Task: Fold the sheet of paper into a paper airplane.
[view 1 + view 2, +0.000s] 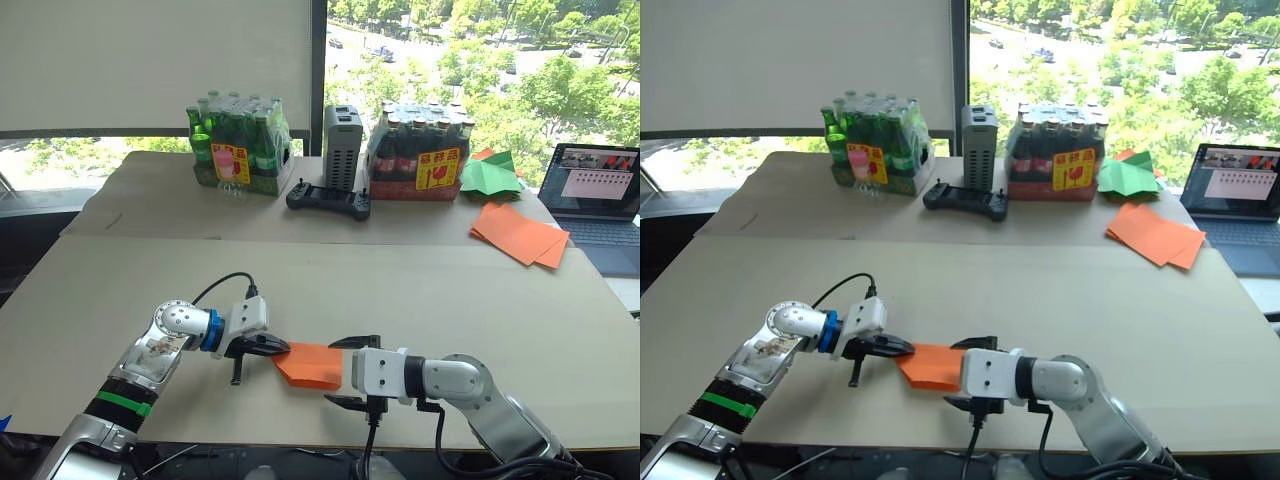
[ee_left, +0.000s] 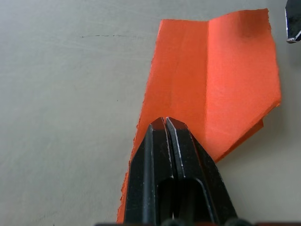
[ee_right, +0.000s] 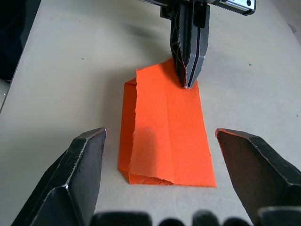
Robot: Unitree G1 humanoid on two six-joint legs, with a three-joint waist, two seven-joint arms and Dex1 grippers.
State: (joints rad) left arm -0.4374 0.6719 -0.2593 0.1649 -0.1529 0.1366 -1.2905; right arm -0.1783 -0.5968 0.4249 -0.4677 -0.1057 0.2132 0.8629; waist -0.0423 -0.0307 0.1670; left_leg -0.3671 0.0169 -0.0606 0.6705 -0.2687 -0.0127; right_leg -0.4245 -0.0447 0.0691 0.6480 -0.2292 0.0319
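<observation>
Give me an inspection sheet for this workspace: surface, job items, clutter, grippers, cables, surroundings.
Surface: tan table, bare around the work.
Job's things: folded orange paper lying flat near the front edge, creases visible.
Clutter: pile of orange sheets, green paper shape, green bottle pack, dark bottle pack, grey box, black controller, all at the far side.
Grippers: left gripper shut, its tip on the paper's edge; right gripper open, facing the paper's opposite end.
Cables: black cable at the left wrist; another under the right arm.
Surroundings: laptop on the right, windows with trees behind.
</observation>
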